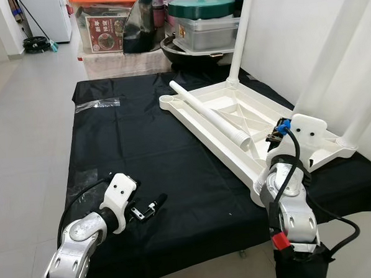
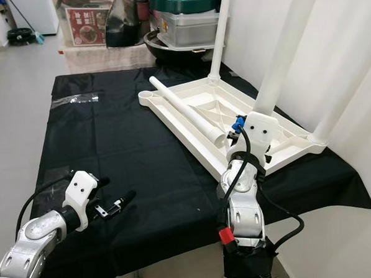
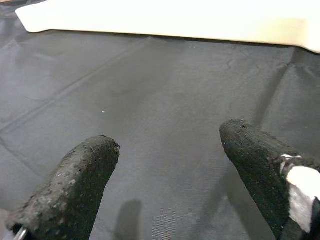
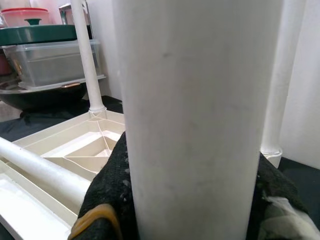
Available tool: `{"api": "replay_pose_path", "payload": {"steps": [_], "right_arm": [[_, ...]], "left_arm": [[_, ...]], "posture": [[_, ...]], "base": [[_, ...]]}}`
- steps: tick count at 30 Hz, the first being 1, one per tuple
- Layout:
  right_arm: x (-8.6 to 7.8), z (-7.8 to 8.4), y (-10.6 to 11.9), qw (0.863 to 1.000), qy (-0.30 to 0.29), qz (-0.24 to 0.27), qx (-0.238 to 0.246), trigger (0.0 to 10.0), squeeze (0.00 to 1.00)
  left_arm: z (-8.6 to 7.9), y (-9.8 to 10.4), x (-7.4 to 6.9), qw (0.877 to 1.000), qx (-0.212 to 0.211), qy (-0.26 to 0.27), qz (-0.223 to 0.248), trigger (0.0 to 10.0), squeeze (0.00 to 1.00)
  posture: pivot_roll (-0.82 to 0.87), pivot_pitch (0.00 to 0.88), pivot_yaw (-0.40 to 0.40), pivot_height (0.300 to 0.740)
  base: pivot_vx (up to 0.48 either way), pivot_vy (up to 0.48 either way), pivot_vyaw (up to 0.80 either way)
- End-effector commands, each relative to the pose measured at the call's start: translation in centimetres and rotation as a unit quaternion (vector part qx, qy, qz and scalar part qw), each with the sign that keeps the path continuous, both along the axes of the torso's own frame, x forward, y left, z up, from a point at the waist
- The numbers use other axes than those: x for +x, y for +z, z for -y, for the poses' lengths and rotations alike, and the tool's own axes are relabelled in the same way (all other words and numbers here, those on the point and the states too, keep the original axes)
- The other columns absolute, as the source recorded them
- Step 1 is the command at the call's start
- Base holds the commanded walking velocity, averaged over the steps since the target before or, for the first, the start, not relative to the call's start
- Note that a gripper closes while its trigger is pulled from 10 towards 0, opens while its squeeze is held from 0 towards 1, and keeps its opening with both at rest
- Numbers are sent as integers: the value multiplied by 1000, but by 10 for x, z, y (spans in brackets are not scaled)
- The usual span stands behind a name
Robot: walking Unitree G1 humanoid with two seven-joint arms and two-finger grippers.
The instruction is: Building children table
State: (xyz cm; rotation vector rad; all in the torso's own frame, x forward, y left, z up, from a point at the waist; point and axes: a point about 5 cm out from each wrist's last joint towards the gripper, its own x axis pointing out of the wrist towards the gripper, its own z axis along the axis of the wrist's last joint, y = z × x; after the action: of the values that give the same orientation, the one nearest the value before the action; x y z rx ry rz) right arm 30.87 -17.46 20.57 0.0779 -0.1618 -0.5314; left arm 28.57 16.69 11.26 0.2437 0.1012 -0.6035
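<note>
The white children's table top (image 1: 233, 105) lies upside down on a black cloth (image 1: 129, 142). Three white legs stand upright in its corners: a far one (image 1: 241, 36), a near one (image 1: 336, 50) and one at the right edge (image 1: 366, 114). One loose leg (image 1: 209, 116) lies across the underside. My right gripper (image 4: 195, 200) is shut around the near upright leg (image 4: 195, 100) partway up, its fingers hidden behind the wrist (image 1: 308, 129) in the eye views. My left gripper (image 1: 149, 208) hovers open just above the cloth at the front left, with nothing between its fingers (image 3: 80, 180).
A strip of clear tape lies on the cloth at the back left. Boxes (image 1: 105, 28), a green-lidded container (image 1: 204, 19) and a dark pot stand behind the cloth. A white wall runs along the right. Tiled floor (image 1: 29, 122) lies to the left.
</note>
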Motion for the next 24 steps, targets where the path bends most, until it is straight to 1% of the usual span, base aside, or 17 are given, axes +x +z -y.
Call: {"api": "replay_pose_path", "payload": {"steps": [1,7,20,21,22,23,24], "right_arm": [[0,6,2,1000,-9,1,17,10000,0],[1,7,8,1000,-6,9,15,10000,0],[0,5,6,1000,0,3,18,10000,0],[0,5,6,1000,0,3,19,10000,86],[0,5,6,1000,0,3,19,10000,86],[0,5,6,1000,1,4,20,10000,357],[0,5,7,1000,1,5,21,10000,498]], "left_arm": [[2,-1,2,1000,4,-6,-1,10000,0],[3,-2,2,1000,4,-7,-1,10000,0],[3,-3,1,1000,5,-8,-2,10000,0],[3,-3,2,1000,5,-8,-2,10000,0],[3,-3,2,1000,5,-8,-2,10000,0],[3,-2,2,1000,5,-8,-2,10000,0],[3,-2,1,1000,5,-9,-2,10000,0]], "posture": [[4,0,-73,740],[4,0,-73,740],[3,0,-71,740],[3,0,-71,740],[3,0,-71,740],[3,0,-71,740],[3,0,-71,740]], "base": [[0,0,0],[0,0,0],[0,0,0],[0,0,0],[0,0,0],[0,0,0],[0,0,0]]}}
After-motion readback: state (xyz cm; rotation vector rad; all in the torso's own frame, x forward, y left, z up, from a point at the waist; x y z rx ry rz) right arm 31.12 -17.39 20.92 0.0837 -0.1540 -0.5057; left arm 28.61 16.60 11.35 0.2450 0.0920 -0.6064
